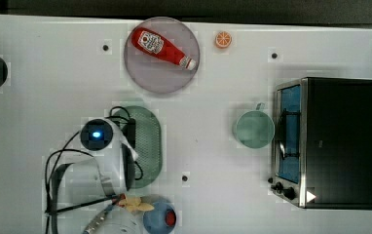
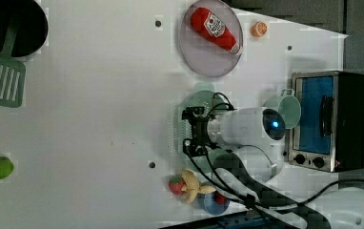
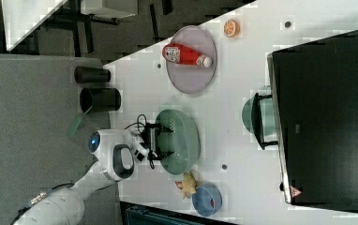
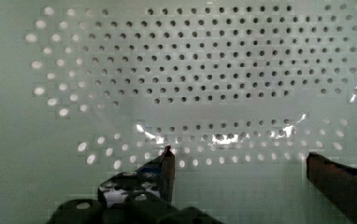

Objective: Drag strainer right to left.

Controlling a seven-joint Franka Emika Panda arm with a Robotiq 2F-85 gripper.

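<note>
Robot gripper (image 4: 239, 161) poised over pale green strainer (image 3: 182, 140) on white worktop (image 1: 213, 204), jaws spread wide, green cup (image 1: 254, 129) beside toaster oven (image 1: 337, 144).

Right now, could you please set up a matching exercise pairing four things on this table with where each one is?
Things:
1. ketchup bottle
2. gripper
3. green cup
4. orange slice

Places:
A. open above the strainer
B. lying on the grey plate
C. alone on bare table near the plate
D. just in front of the toaster oven

Pairs: 1-B, 2-A, 3-D, 4-C
</note>
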